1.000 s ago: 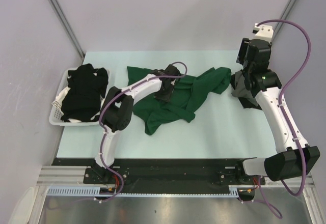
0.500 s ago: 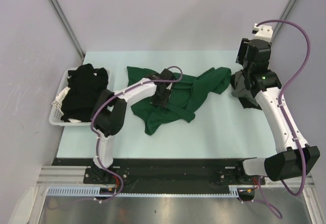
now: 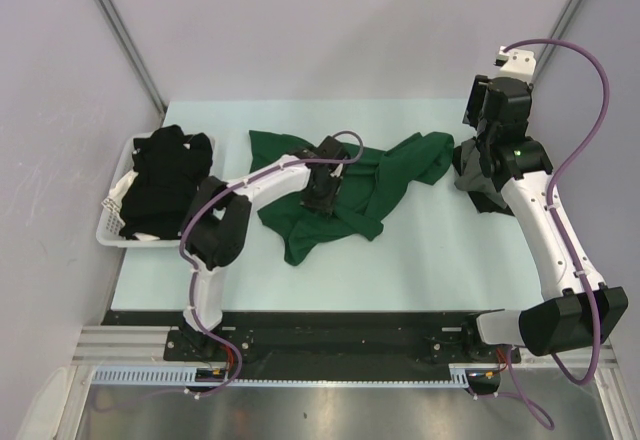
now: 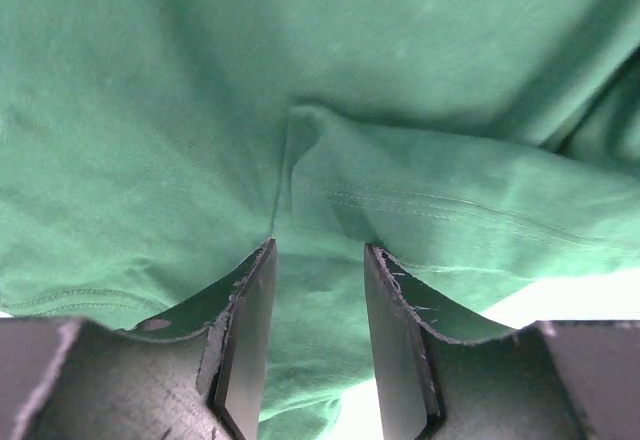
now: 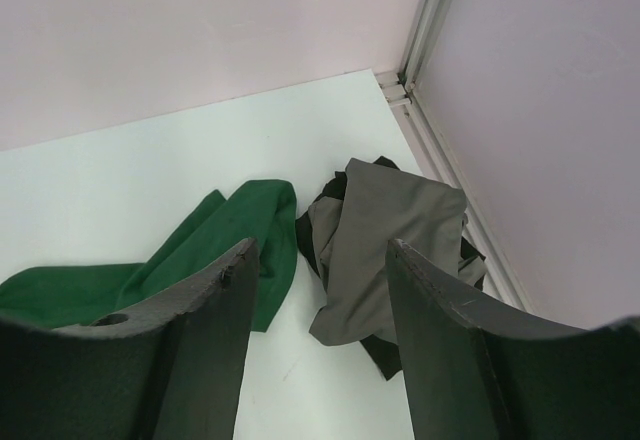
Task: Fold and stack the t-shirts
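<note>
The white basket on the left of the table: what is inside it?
A crumpled pile of black t-shirts fills the white basket and rises over its rim. How many there are, and anything beneath them, cannot be seen.

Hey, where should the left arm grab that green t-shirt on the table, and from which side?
Grip the raised fold in the green t-shirt, probably from straight above. The shirt lies crumpled low on the table, so only standing ridges like this one offer something to pinch. The left gripper hovers open with that fold just ahead of its fingertips.
</note>
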`<state>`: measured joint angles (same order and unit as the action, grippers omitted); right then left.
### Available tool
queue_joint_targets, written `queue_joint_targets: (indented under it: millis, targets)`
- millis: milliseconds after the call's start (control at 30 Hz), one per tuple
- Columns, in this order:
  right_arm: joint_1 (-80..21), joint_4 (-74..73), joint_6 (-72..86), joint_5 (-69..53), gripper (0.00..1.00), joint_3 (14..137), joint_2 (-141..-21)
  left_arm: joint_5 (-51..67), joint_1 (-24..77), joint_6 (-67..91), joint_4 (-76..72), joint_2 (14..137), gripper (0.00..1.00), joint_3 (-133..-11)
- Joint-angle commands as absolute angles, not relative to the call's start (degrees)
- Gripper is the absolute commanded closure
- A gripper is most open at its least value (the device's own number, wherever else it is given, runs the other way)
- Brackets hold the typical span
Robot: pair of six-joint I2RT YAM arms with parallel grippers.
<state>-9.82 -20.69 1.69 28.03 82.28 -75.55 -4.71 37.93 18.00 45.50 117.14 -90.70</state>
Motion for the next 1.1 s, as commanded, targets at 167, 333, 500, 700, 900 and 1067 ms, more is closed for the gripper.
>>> queue_joint_targets:
  millis: [167,333,500,700,900,1067]
  targets:
    - [-9.58,-18.46,1.23,29.44,0.41,82.35,-75.59,-3.96,38.23,17.32,44.65,119.44,0.55,-96.42]
    - [-9.49,-18.46,1.14,29.44,0.41,82.27,-75.76,-3.87,38.23,16.79,45.00,121.46,0.55,-97.56]
    - [-9.49,-18.37,1.23,29.36,0.41,82.35,-76.02,-3.96,38.23,16.79,43.86,121.82,0.55,-97.56]
    - [-9.49,-18.37,1.23,29.27,0.41,82.27,-76.11,-4.04,38.23,16.44,44.47,124.01,0.55,-100.71]
    - [-9.49,-18.28,1.06,29.27,0.41,82.27,-76.29,-4.92,38.23,15.65,44.65,125.07,0.58,-102.04]
    - [-9.49,-18.19,1.14,29.27,0.40,82.27,-76.46,-4.83,38.23,15.29,45.17,125.86,0.64,-102.66]
